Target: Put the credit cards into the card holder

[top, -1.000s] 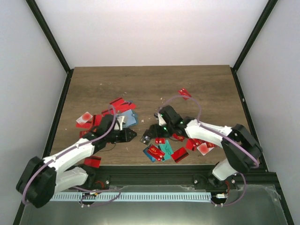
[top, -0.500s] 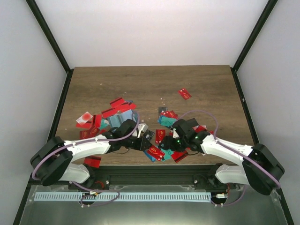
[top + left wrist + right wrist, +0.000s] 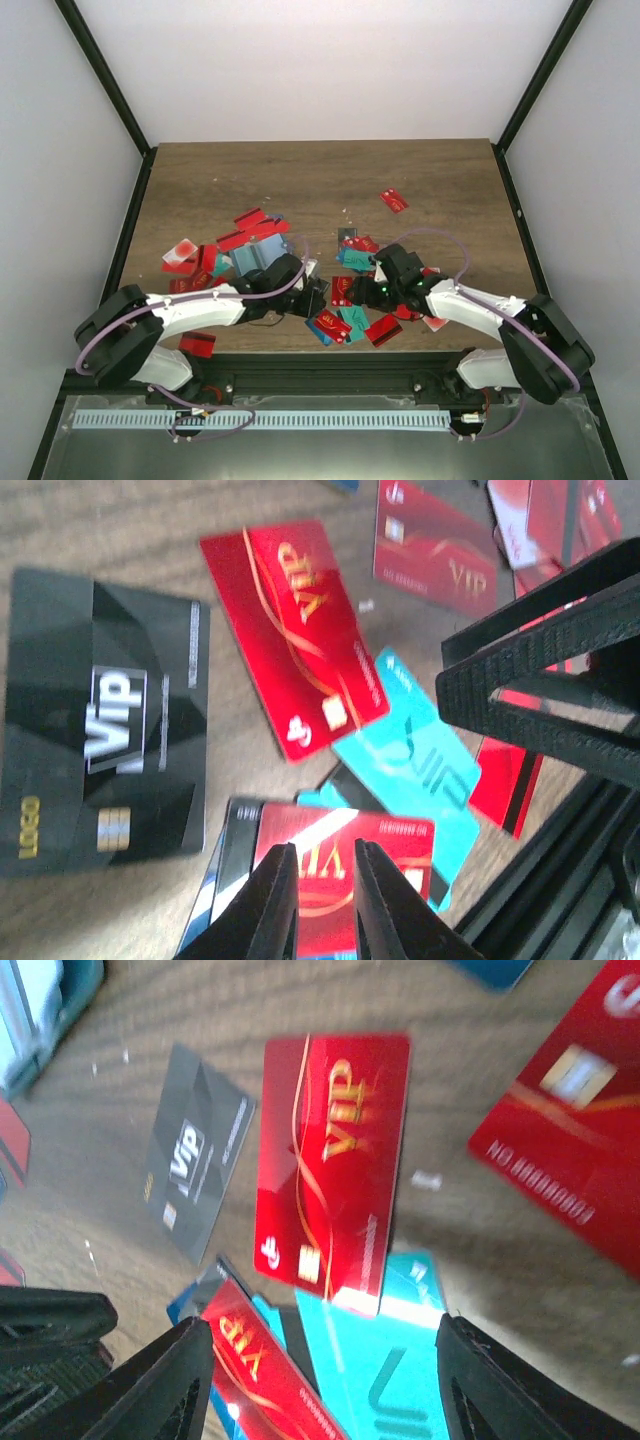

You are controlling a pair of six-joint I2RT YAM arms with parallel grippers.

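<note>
Credit cards lie scattered on the wooden table, with a pile [image 3: 340, 322] near the front middle. My left gripper [image 3: 312, 296] hovers over that pile, its jaws a narrow gap apart and empty [image 3: 325, 905], above a red VIP card [image 3: 340, 852]. A black VIP card [image 3: 100, 750], another red card [image 3: 295, 640] and a teal card [image 3: 420, 770] lie beside it. My right gripper [image 3: 366, 292] faces it, wide open and empty [image 3: 320, 1390], over a teal card [image 3: 390, 1370] and a red card [image 3: 335, 1160]. The teal-blue card holder [image 3: 244, 262] lies behind the left wrist, partly hidden.
More cards lie at the left [image 3: 240, 232], one red card [image 3: 394, 200] sits alone farther back, and another [image 3: 197, 345] lies at the front edge. The black frame rail [image 3: 320, 372] runs just in front of the pile. The two grippers' fingers [image 3: 540, 690] are close together.
Over the last second both grippers came to the front middle pile: the left moved right and so did the right. In the last half second both shifted only slightly.
</note>
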